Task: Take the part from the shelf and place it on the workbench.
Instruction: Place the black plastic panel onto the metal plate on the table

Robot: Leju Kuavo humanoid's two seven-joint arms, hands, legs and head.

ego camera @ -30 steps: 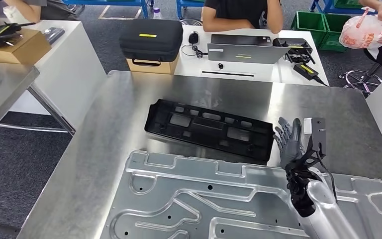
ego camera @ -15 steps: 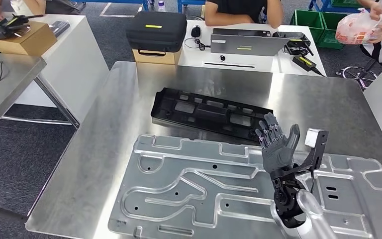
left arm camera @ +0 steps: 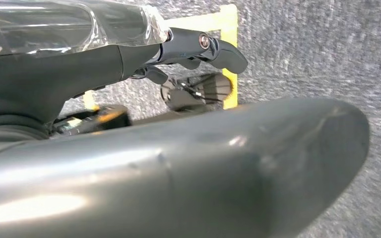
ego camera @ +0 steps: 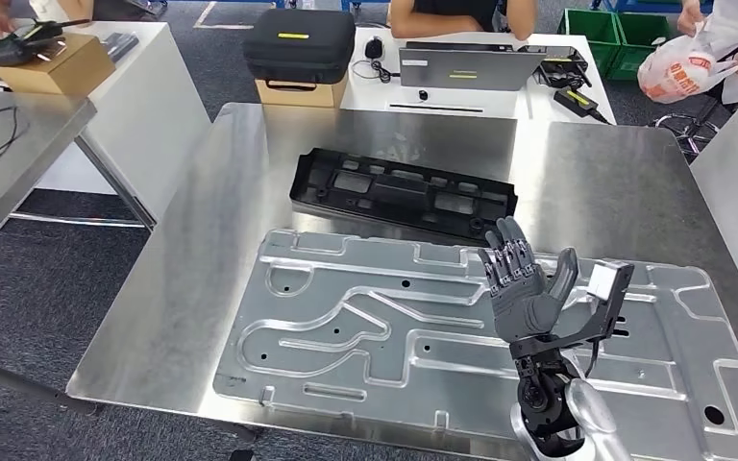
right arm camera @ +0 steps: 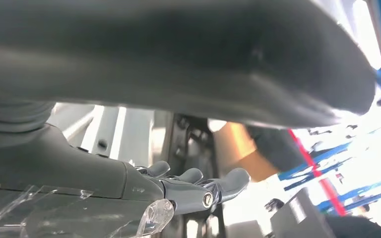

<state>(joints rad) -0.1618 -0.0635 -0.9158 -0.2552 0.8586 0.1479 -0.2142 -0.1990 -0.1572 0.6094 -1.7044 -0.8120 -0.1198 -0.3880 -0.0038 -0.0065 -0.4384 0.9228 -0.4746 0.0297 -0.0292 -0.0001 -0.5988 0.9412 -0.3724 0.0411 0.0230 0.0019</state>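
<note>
The black part (ego camera: 404, 195) is lying flat on the workbench (ego camera: 596, 182), apparently already delivered. The right hand (ego camera: 524, 288) is hovering above, fingers spread and empty; the left hand's (left arm camera: 198, 47) state cannot be told.

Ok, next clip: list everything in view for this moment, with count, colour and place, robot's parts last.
Workbench: one, bare steel, centre.
Plastic part: one, black, far half of the workbench.
Metal panel: one, silver, near half of the workbench.
Carry case: one, black, on a cardboard box on the white table behind.
Laptop: one, grey, same white table.
Power brick: one, black, right of the laptop.
Brown box: one, far left table.
Plastic bag: one, white and red, held by a person at far right.
Green crates: two, floor behind.
Right hand: one, dark grey, fingers spread, raised over the metal panel, holding nothing.
</note>
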